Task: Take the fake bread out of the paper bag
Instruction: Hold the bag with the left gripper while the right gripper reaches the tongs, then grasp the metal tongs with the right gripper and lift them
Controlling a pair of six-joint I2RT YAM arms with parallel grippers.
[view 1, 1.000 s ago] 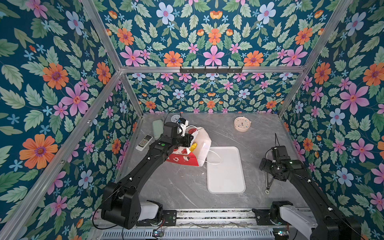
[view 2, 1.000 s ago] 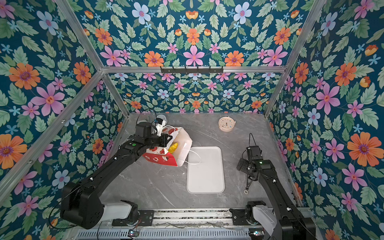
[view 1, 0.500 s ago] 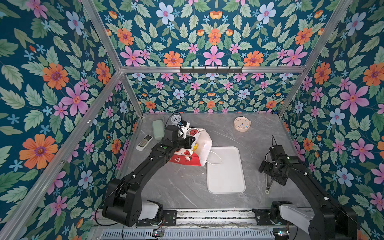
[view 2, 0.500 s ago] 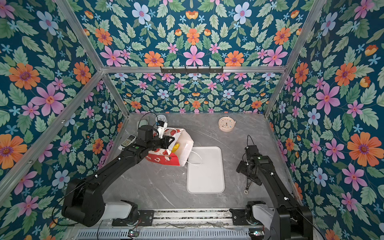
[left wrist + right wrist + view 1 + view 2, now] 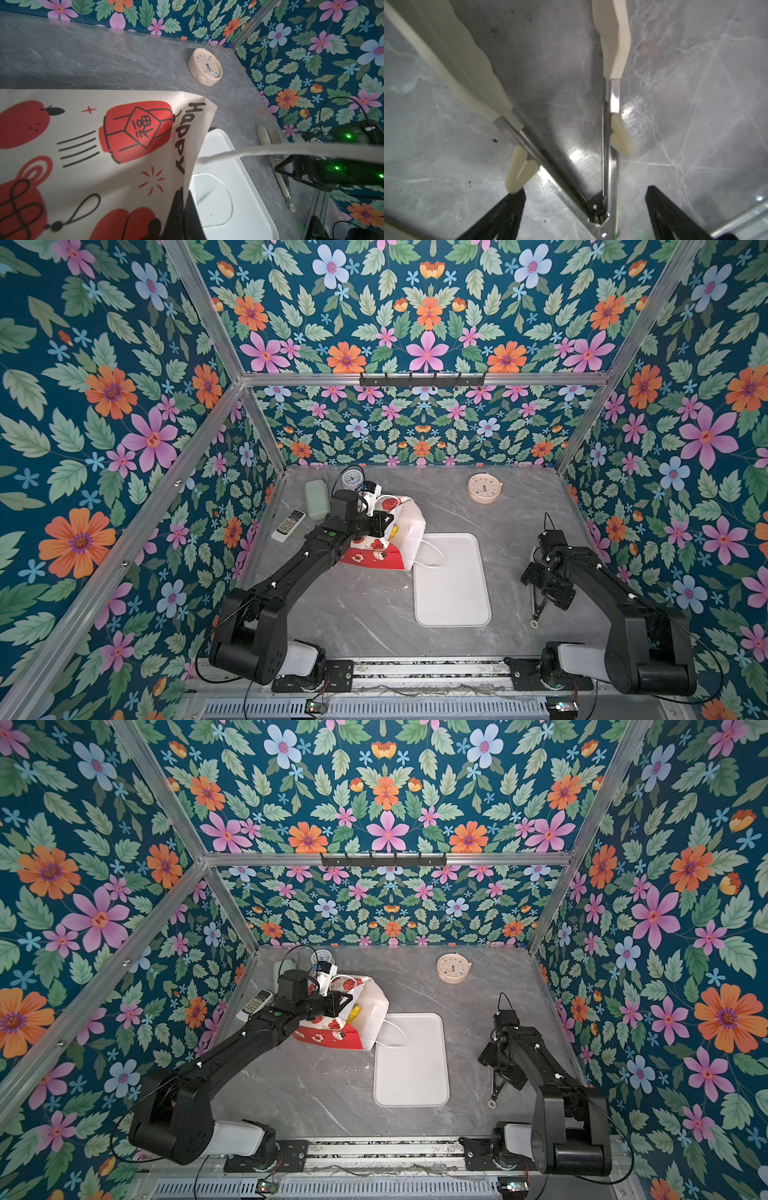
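The bag (image 5: 409,545) is kept clamped at its rim by the left gripper (image 5: 384,520), at the far-left corner of the tray (image 5: 453,597), mouth opened rightward; yellow bread (image 5: 394,529) is glimpsed inside, and none has been taken out. Over the last second the bag has scarcely been moved, while the right gripper (image 5: 583,195) has been lowered over the tongs (image 5: 612,91) lying at the right. Its jaws are set wide apart astride the hinge end, nothing yet gripped; a tongs pick-up is judged next
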